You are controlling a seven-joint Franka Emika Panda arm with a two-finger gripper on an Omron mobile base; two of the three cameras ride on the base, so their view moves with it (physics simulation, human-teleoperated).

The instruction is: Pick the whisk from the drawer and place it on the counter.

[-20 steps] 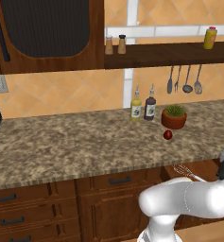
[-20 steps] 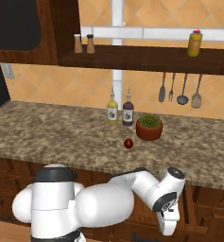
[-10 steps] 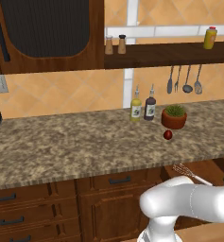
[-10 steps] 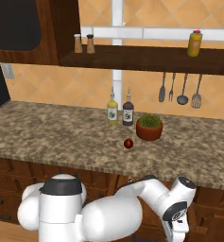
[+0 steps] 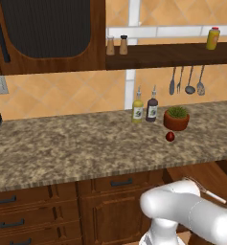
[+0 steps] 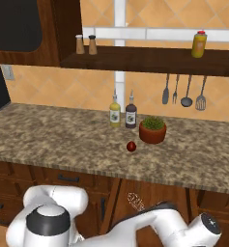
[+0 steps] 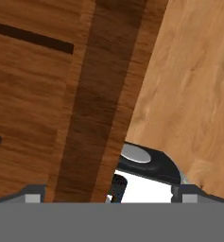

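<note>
Whisk [image 5: 197, 185] lies in the open drawer [image 5: 215, 178] below the worktop [image 5: 86, 143]; wire head toward the cabinet side, slim handle running out to the right. In the right base view the wire head [image 6: 134, 198] shows on the drawer floor [image 6: 150, 193], just past the arm's forearm. Whisk not yet held.

Gripper: the hand view looks along wood panels and the drawer edge, and the jaws are wide open.

Judgement on the step: pulling the drawer open, hand at its front. The whisk pick should go best with the hand brought over the handle rather than the wire loops, jaws set across the handle's width, then a straight lift clear of the drawer's low sides before swinging toward the worktop. Thin handle: risk of slipping or rolling if caught off-centre.

Versus 0.5 s ago: the dark wrist joint sits lower and further right in both base views. Whisk has moved outward with the opening drawer; potted plant [image 5: 176, 117] and bottles [image 5: 144, 106] unchanged.
</note>
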